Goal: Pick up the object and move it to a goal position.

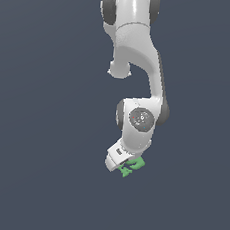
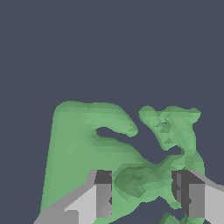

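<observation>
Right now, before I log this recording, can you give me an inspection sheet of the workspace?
Surface: plain dark grey ground, unmarked.
Job's things: green object, lumpy with an opening through it; a part sits between the end effector's fingers.
Clutter: nothing seen.
Grippers: end effector, fingers either side of the green object; contact cannot be confirmed.
Cables: nothing seen.
Surroundings: white arm reaching down the exterior view; no goal marker seen.

You have the object [image 2: 87, 144] directly under the gripper [image 2: 142, 192], one lobe sitting between the two fingers [image 2: 103, 197]. In the exterior view it [image 1: 131, 166] pokes out just beyond the gripper [image 1: 121, 164], toward that view's right.
</observation>
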Controlling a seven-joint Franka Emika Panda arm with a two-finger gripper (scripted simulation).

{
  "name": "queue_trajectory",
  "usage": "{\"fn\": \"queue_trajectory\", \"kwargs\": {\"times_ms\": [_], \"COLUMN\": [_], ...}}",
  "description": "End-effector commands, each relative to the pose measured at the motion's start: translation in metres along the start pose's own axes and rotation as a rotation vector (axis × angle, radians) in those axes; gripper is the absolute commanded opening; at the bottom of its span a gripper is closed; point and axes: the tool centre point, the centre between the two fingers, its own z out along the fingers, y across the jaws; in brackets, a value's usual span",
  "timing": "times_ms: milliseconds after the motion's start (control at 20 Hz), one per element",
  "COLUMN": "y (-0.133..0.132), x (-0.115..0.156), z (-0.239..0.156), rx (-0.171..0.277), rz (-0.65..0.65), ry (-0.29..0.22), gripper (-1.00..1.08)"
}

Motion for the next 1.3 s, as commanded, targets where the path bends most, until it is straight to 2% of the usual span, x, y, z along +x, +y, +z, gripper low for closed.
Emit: {"fn": "queue_trajectory", "kwargs": {"times_ms": [0,450,1250], "y": [0.002,0.011,0.04], "x": [-0.005,-0.043,-0.15], "z": [-0.008,-0.056,-0.199], "rx": [-0.001,0.001,0.008], "rz": [0.0,0.0,0.0], "ry": [0.0,-0.003,-0.011], "gripper": [-1.0,-1.0,-1.0]}}
